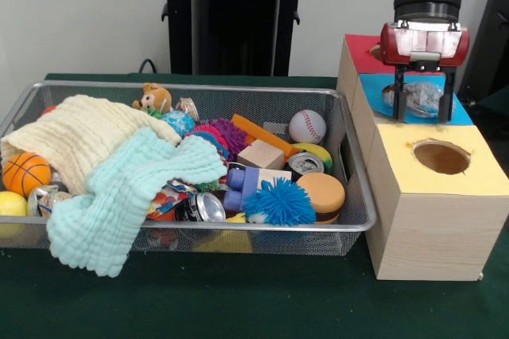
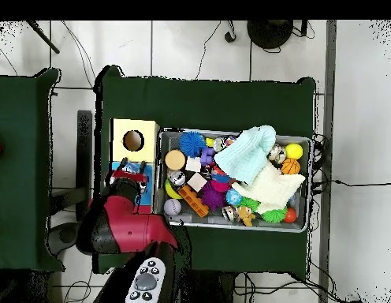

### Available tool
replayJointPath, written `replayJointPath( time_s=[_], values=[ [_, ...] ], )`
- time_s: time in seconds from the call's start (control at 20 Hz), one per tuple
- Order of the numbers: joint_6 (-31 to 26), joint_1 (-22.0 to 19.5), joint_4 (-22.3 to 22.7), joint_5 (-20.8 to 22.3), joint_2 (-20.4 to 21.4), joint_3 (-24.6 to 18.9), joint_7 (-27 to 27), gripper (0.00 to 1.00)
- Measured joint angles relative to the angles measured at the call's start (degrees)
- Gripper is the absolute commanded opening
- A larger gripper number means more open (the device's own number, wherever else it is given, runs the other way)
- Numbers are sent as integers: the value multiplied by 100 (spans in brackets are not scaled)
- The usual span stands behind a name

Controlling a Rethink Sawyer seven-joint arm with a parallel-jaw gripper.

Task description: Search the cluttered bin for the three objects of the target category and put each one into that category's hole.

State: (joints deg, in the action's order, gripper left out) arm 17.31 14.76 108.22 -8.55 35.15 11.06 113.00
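My gripper (image 1: 422,116) hangs over the blue section (image 1: 465,114) of the wooden sorting box, beside its hole (image 1: 389,97). It is open, with crumpled clear plastic between its fingers on the blue top. In the overhead view the gripper (image 2: 134,170) sits over the box, left of the bin. Silver cans lie in the wire bin (image 1: 359,196): one at the front (image 1: 202,207), one near the right (image 1: 305,164), one at the back (image 1: 188,107).
The box also has a yellow section with a round hole (image 1: 441,157) and a red section (image 1: 362,51). The bin holds a cream cloth (image 1: 79,132), a mint cloth (image 1: 119,196), a baseball (image 1: 307,126), a basketball (image 1: 25,173), a blue spiky ball (image 1: 280,202) and blocks.
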Motion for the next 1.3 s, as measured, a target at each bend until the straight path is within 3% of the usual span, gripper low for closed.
replayJointPath(
  time_s=[1.3],
  values=[
    [-371, 117, 0, 226, 25, 88, 0, 100]
  ],
)
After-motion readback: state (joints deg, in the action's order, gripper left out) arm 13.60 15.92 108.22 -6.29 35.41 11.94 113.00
